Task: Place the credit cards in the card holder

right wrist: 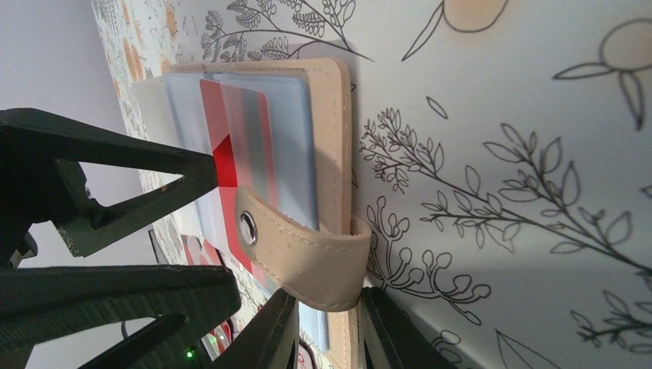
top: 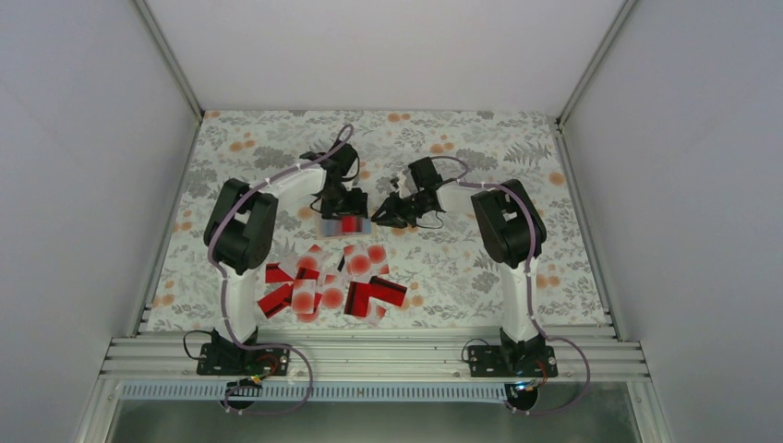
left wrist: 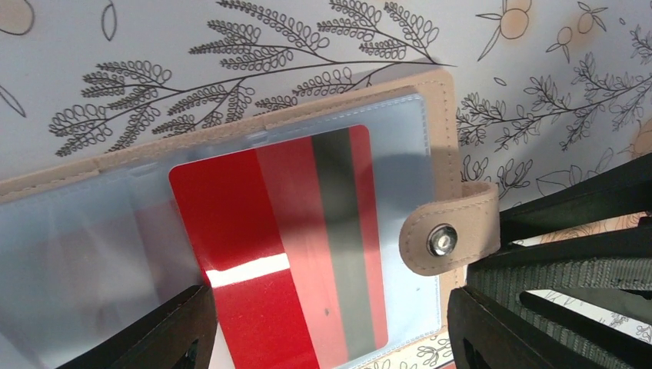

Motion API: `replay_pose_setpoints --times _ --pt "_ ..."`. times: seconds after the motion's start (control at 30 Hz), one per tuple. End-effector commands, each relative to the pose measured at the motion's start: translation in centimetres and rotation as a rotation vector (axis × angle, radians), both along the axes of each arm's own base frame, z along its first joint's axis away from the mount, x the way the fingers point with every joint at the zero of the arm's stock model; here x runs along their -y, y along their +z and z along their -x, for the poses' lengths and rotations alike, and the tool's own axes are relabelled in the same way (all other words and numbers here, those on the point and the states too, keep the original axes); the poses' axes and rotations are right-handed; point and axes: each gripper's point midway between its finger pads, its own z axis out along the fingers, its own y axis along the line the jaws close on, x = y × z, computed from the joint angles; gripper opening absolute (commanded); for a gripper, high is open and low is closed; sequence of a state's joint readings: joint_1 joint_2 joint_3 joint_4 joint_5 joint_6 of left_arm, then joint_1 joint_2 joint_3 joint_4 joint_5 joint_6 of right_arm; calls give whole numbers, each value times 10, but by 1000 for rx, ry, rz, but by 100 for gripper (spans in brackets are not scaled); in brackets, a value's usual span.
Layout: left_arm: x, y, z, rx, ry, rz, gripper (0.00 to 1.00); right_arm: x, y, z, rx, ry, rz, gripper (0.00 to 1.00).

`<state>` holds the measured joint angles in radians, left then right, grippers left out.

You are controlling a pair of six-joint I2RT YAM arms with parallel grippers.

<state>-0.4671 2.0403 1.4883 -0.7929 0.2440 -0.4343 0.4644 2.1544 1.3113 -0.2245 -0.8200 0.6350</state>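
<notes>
- Left gripper: the jaws stand wide apart over the card and do not grip it. In the right wrist view one fingertip touches the card's bare red corner.
- Right gripper: the jaws are closed on the edge of the holder, just by the strap, keeping it down on the table.
- Risk, left: the card is only partly in — a push off its line could jam a corner at the mouth of the sleeve, or bow the card so it springs out.
- Risk, left: the glossy face gives a fingertip little hold, so it may skid over the card without driving it in.
- Risk, right: a hard push could drag the holder through the right grip or pivot it about that one clamped edge. The strap already lies over the sleeve's edge.
- Holder: it lies open at mid-table between the grippers, with one red card with a black stripe partway under its clear sleeve. The leaves to the left look hazy, so I cannot tell whether they hold anything.
- Pile: the other cards lie loose and overlapping near the arm bases, just in front of the holder — none of them is in it.
</notes>
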Motion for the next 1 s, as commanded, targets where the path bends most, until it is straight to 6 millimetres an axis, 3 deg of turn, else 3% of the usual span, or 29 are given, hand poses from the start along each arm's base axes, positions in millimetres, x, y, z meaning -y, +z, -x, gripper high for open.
replay_pose_setpoints --times 0.0,0.97 --pt "11 0 -2 0 -9 16 75 3 -22 9 -33 11 58 22" --pt "38 4 1 -2 -58 71 75 1 -24 9 -32 21 50 21"
